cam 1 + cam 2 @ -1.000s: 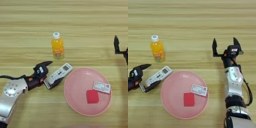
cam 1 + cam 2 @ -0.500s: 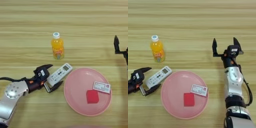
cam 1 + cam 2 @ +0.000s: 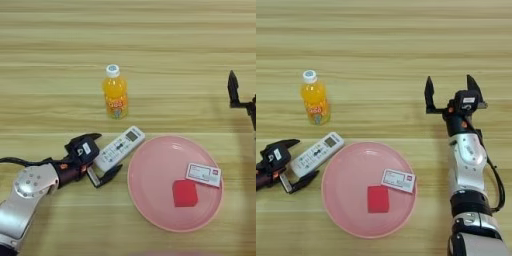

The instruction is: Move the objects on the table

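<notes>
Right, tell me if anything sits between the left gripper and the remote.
Nothing visible does. The left gripper is open, its fingers straddling the near end of the white remote, which lies on the table just left of the pink plate.

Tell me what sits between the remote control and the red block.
Only the pink plate's near rim and bare table separate the remote control from the red block, clearest in the left eye view.
</notes>
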